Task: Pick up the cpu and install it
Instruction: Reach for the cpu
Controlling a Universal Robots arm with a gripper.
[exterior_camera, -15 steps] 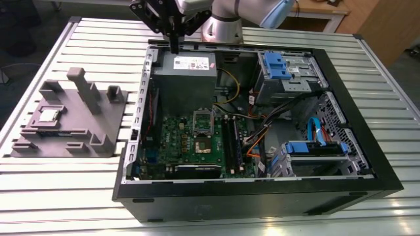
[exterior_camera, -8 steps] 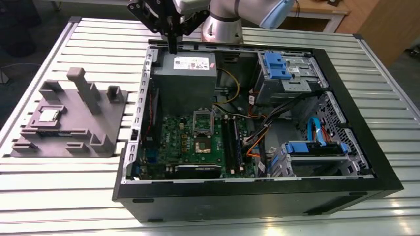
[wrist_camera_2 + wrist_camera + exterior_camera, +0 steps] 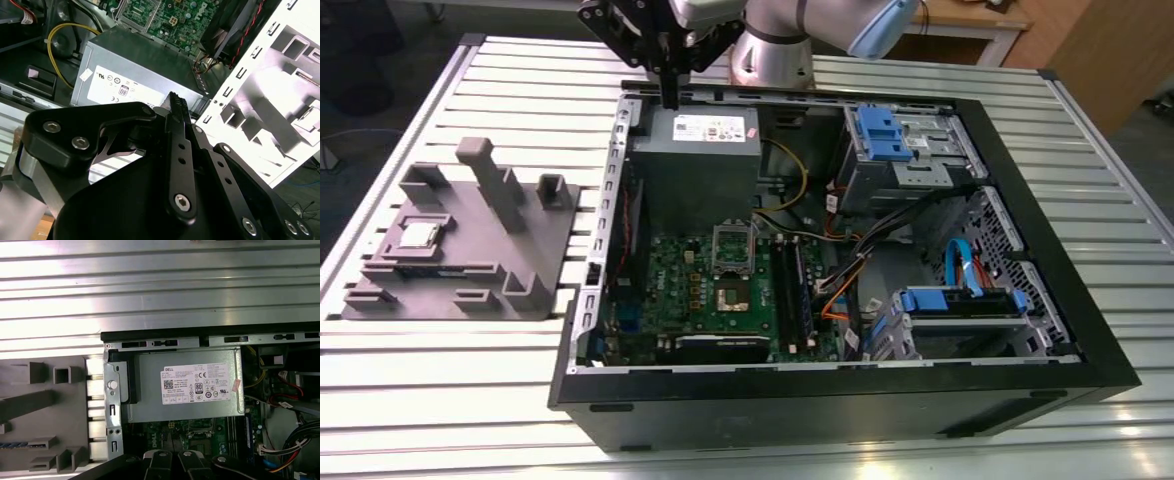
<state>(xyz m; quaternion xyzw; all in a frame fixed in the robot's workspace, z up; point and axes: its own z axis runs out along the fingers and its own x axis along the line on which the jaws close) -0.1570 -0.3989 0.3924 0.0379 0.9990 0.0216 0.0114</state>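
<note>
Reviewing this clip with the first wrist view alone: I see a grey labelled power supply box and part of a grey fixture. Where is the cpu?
Observer: The small square silvery cpu lies on the grey moulded fixture, at the exterior view's left of the black computer case.
Operator: Is the gripper at it?
Observer: No. The black gripper hangs over the grey power supply box, apart from the cpu.
Operator: Holding anything?
Observer: In the second wrist view its fingers are shut, nothing between them.
</note>
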